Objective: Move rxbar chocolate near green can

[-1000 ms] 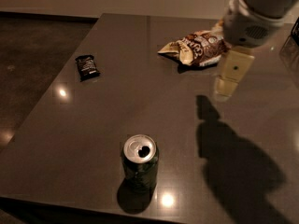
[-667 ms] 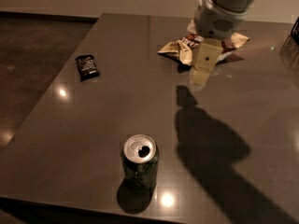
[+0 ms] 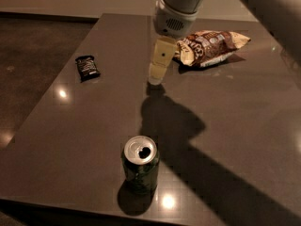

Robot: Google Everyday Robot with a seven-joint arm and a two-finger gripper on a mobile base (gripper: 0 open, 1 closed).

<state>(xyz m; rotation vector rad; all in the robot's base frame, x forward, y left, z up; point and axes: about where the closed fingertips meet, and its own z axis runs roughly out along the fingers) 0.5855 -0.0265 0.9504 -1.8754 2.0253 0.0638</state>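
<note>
The rxbar chocolate (image 3: 87, 66) is a small flat black wrapper lying on the dark table at the left. The green can (image 3: 140, 165) stands upright near the table's front edge, its silver top and pull-tab hole showing. My gripper (image 3: 156, 75) hangs from the arm above the middle of the table, right of the bar and well behind the can, pointing down. It holds nothing that I can see.
A brown-and-cream chip bag (image 3: 210, 46) lies at the back right, just right of the gripper. The table's (image 3: 235, 126) left edge runs close to the bar, with dark floor beyond. The arm's shadow falls across the table's middle.
The arm and gripper have swung left, from beside the chip bag toward the table's middle and nearer the bar. The bar, can and bag have not moved.
</note>
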